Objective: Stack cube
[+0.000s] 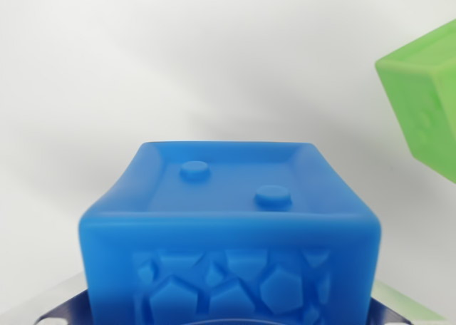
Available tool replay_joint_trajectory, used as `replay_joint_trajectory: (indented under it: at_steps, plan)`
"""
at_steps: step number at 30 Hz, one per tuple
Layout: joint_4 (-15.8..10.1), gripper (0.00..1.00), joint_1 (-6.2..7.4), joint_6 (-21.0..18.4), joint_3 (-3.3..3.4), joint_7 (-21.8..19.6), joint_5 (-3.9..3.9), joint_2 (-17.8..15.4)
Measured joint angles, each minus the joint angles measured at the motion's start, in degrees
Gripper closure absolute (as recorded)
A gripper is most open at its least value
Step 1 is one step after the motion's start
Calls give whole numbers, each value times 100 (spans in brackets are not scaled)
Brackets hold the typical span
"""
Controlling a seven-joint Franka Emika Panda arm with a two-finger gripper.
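Note:
A blue soft cube (229, 232) fills the lower middle of the wrist view, very close to the camera. Its upper face has a raised rim and two round studs; the face towards me carries embossed polygon shapes. Dark metal fingers (60, 309) of my gripper (228, 319) show at the bottom left and bottom right corners, pressed against the cube's two sides, so the gripper looks shut on it. The fingertips are hidden behind the cube. A green cube (427, 100) sits tilted at the wrist view's right edge, partly cut off and apart from the blue one.
A plain white, blurred surface (178, 68) lies behind and to the left of both cubes.

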State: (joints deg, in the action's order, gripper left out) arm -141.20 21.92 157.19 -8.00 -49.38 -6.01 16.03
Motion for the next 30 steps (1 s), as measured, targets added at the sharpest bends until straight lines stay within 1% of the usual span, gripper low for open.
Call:
replay_joint_trajectory:
  at_steps: [3, 6, 21, 30]
  plan:
    - [-7, 100, -6, -83, -11, 13, 38, -113]
    - [-3, 100, -10, -117, -5, -34, 73, -132]
    - [85, 100, -15, -274, 107, -456, 198, -187]
    - [154, 100, -15, -394, 182, -752, 258, -240]
